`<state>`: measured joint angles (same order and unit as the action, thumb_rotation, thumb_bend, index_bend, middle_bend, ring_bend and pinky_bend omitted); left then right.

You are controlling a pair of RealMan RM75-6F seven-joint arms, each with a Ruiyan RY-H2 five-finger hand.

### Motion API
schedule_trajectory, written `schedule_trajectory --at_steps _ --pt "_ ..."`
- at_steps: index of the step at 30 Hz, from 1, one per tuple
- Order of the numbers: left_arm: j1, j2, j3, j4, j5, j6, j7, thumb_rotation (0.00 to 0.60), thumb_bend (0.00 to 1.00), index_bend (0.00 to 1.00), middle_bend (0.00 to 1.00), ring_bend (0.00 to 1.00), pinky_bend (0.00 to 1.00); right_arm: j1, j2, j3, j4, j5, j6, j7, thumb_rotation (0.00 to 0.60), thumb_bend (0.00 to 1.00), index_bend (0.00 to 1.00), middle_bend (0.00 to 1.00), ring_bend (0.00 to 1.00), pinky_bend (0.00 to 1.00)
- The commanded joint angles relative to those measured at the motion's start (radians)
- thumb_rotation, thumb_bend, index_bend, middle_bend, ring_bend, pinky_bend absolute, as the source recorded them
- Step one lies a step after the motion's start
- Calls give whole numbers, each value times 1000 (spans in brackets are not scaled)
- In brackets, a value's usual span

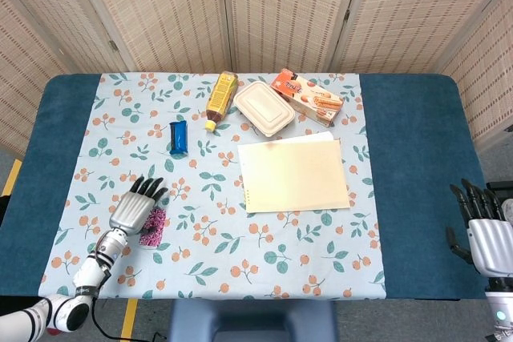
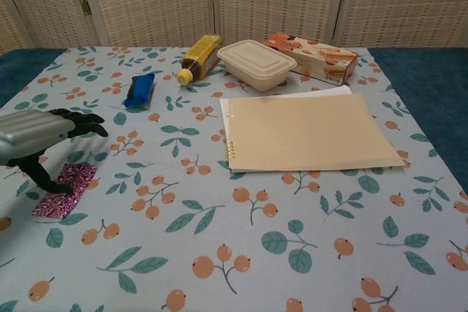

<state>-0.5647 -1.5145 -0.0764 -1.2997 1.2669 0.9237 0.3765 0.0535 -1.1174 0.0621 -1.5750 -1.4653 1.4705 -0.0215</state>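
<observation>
Our left hand [image 2: 36, 140] hovers over the shiny pink packet [image 2: 64, 189] near the left edge, fingers spread, thumb touching it, not gripping. Our right hand [image 1: 483, 226] waits far right, open, holding nothing.

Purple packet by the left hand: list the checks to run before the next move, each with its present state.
1. Left hand above the purple packet: ok.
2. Thumb touching the packet: looks so in the chest view, ok.
3. Packet held between fingers: not ok, it lies flat on the tablecloth.
4. Space around the packet free: ok, the blue wrapper lies far off.
5. Right hand away from the work: ok, at the table's right edge.
</observation>
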Motion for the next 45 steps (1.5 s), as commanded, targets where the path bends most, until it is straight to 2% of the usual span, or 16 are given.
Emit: schedule_trajectory --at_steps 1,7,14,21,28,45 --pt "-13 -14 -16 23 -12 -2 -5 600 174 162 44 0 0 0 0 0 0 1 0 0 600 496 0 0 0 0" --pt "-19 4 -28 -1 -11 19 -17 600 175 163 44 0 0 0 2 2 -4 -1 3 -3 600 496 0 0 0 0" --pt "33 85 33 -131 32 90 10 600 176 169 44 0 0 3 3 5 -3 0 -1 -2 600 497 0 0 0 0" --pt "72 103 79 -180 51 124 32 600 177 172 44 0 0 9 4 7 -3 -5 -5 -2 600 497 0 0 0 0" --pt "72 73 85 -153 44 110 39 600 177 171 44 0 0 7 5 5 -2 -6 -3 2 600 496 0 0 0 0" --pt "41 35 53 -100 -5 61 47 600 177 171 44 0 0 2 3 4 6 5 -5 11 600 497 0 0 0 0"
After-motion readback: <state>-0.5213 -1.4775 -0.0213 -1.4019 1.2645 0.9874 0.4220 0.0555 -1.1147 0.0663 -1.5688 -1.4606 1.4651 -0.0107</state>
